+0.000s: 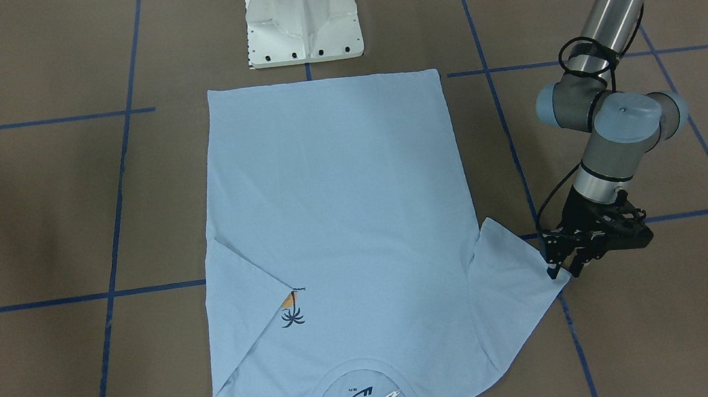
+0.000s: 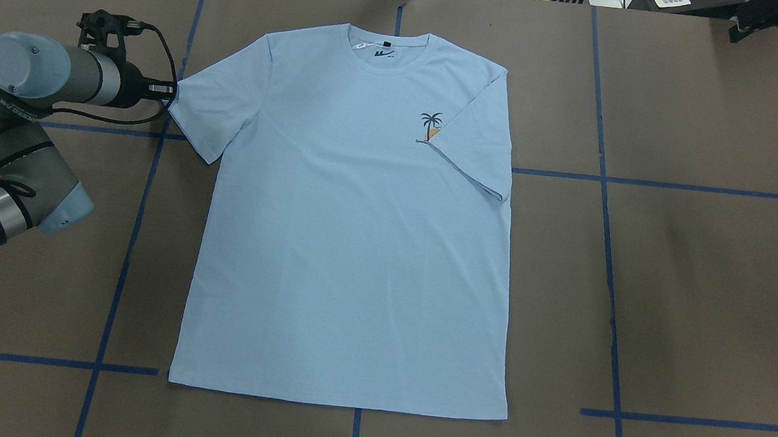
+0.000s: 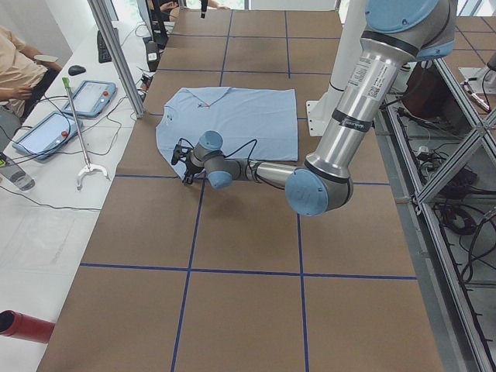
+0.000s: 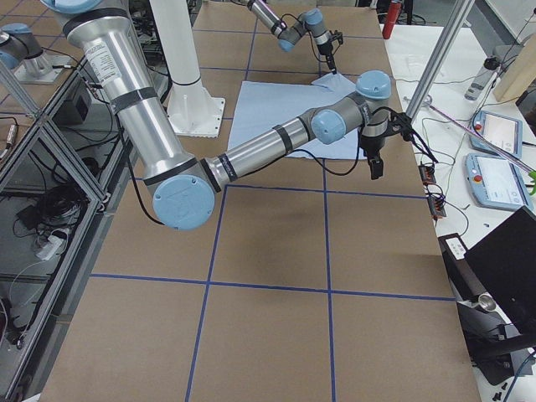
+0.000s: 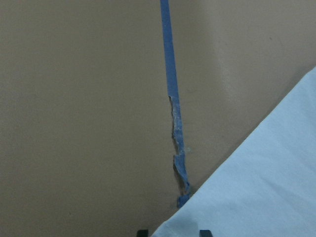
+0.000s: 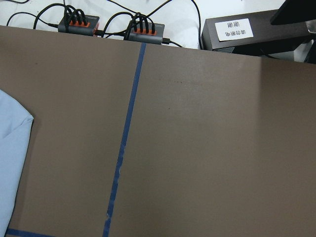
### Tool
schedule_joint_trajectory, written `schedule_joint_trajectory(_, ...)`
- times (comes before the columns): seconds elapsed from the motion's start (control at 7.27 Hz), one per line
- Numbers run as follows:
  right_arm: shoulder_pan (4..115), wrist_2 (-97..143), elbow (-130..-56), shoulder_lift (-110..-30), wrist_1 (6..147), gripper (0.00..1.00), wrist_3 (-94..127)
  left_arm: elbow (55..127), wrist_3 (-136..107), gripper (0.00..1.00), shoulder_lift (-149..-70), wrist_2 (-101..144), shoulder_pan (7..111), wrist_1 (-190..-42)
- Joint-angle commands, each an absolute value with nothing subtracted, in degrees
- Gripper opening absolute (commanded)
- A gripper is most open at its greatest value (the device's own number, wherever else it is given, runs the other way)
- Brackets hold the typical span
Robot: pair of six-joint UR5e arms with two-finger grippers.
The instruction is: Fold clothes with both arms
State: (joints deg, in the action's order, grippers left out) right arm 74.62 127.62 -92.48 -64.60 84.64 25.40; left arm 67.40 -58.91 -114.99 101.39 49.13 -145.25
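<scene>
The light blue T-shirt [image 2: 358, 244] lies flat, front up, collar [image 2: 385, 48] at the far edge. The sleeve on my right side [image 2: 474, 148] is folded inward and covers part of the palm print [image 2: 430, 126]. The other sleeve [image 1: 513, 274] is spread out. My left gripper [image 1: 562, 270] is low at that sleeve's tip. In the left wrist view the sleeve corner [image 5: 247, 187] lies between the two fingertips [image 5: 204, 232], which stand apart. My right gripper [image 4: 374, 166] hangs above bare table beyond the shirt; it is open.
The white pedestal base [image 1: 303, 26] stands at the hem side. Blue tape lines [image 2: 607, 179] cross the brown table. Power strips and cables [image 6: 79, 22] line the far edge. A seated person [image 3: 19, 70] and tablets [image 3: 97, 97] are beside the table.
</scene>
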Motion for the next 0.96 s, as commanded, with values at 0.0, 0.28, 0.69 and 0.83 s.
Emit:
schedule_joint_trajectory(0.0,74.6,127.6,-92.5,-64.5,84.6,1.00,25.4,67.4,-59.0,0.29,-115.0,101.2,49.0,-145.3)
schedule_joint_trajectory(0.28,74.6,127.6,-92.5,-64.5,84.6,1.00,25.5,67.5,-59.1,0.15,-115.0,101.2,49.0,-145.2)
schedule_joint_trajectory(0.69,74.6,127.6,-92.5,-64.5,84.6,1.00,25.5,67.7,-57.7,0.24,-114.3,101.2,49.1,-145.1)
schedule_joint_trajectory(0.83,74.6,127.6,-92.5,-64.5,84.6,1.00,25.5,67.5,-56.8,0.24,-114.3,101.2,49.1,-145.1)
